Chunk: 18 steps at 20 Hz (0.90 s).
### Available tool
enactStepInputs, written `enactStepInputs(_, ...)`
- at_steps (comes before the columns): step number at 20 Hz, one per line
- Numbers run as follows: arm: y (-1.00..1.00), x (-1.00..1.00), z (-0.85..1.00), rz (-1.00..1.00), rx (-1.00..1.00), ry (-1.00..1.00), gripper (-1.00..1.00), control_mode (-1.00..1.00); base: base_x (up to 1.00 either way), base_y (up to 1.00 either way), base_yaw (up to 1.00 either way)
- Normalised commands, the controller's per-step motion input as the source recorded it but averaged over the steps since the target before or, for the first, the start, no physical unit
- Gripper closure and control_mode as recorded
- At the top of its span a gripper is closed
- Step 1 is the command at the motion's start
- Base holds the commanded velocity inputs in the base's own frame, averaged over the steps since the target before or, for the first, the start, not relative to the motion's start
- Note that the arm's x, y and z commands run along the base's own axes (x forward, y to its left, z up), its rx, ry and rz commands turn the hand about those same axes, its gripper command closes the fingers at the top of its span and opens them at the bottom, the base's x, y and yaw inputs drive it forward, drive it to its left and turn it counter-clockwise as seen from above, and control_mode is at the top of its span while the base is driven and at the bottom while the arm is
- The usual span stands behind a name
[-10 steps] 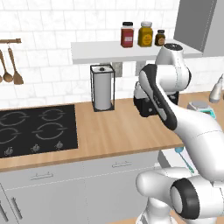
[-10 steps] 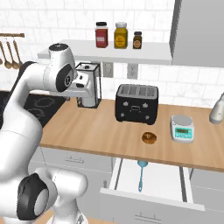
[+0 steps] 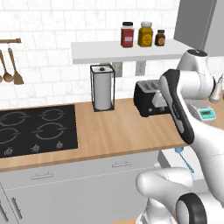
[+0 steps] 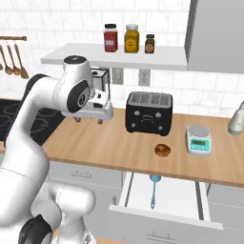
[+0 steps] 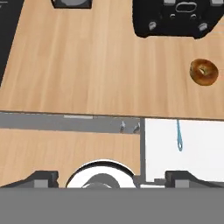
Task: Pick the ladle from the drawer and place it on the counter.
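Note:
The teal-blue ladle (image 4: 153, 191) lies in the open drawer (image 4: 178, 202), its bowl toward the counter (image 4: 100, 143). In the hand view the ladle (image 5: 179, 136) is a thin blue line on the pale drawer floor (image 5: 197, 153), right of centre. My gripper (image 4: 88, 120) hangs open above the counter, left of the toaster and well to the left of and above the drawer. Nothing is between its fingers. In the left base view the ladle (image 3: 184, 156) shows below the counter edge beside my arm.
A black toaster (image 4: 148, 113) stands at the back of the counter, with a brown bagel (image 4: 162, 150) and a small scale (image 4: 198, 139) in front and to its right. A paper towel holder (image 3: 103, 87) and the black cooktop (image 3: 37, 127) lie to the left.
My arm has swung right and back, and the hand has come lower over the counter toward the toaster. The ladle and drawer have not moved.

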Motion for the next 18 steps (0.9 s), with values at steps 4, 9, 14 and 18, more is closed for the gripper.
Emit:
enactStepInputs(4, -1.0, -0.29, -0.27, -0.1, 0.0, 0.17, -1.0, -1.0, 0.0, 0.0, 0.0)
enactStepInputs(9, -1.0, -0.03, -0.47, -0.11, 0.0, 0.15, -1.0, -1.0, 0.0, 0.0, 0.0)
enactStepInputs(14, -0.91, -0.1, -0.46, -0.11, 0.0, 0.14, -1.0, -1.0, 0.0, 0.0, 0.0)
enactStepInputs(18, -0.66, -0.08, -0.11, -0.04, 0.0, 0.24, -1.0, -1.0, 0.0, 0.0, 0.0)
